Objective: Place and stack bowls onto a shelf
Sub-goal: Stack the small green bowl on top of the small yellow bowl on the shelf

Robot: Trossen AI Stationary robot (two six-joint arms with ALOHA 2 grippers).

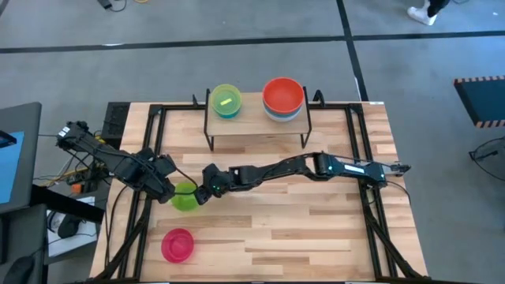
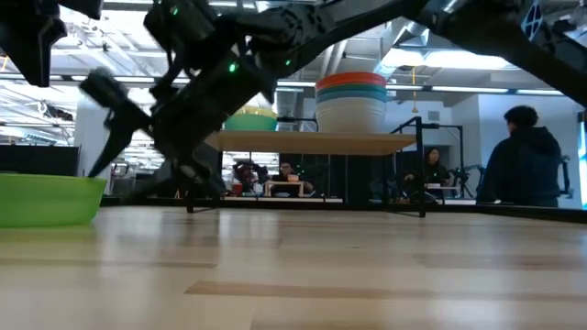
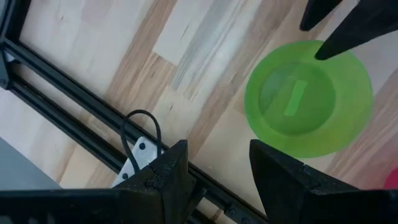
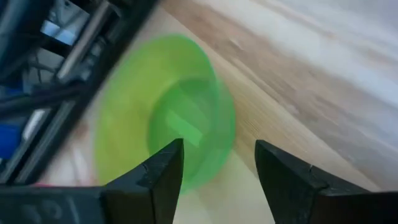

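A lime green bowl (image 1: 185, 197) stands upright on the table near its left side, also seen as the green bowl (image 3: 309, 99), (image 4: 165, 134), (image 2: 46, 200). My left gripper (image 1: 166, 188) (image 3: 217, 165) is open, just left of the bowl. My right gripper (image 1: 205, 188) (image 4: 217, 168) is open, reaching in from the right and hovering over the bowl's right rim. The shelf (image 1: 256, 126) stands at the far middle. It carries a yellow bowl on a teal one (image 1: 226, 101) and a stack topped by a red-orange bowl (image 1: 283, 96) (image 2: 351, 96).
A pink bowl (image 1: 177, 244) sits near the table's near left corner. Black frame rails (image 1: 150, 150) run along the table's left and right sides, with a cable (image 3: 143, 124) by the left rail. People (image 2: 523, 156) are in the room beyond.
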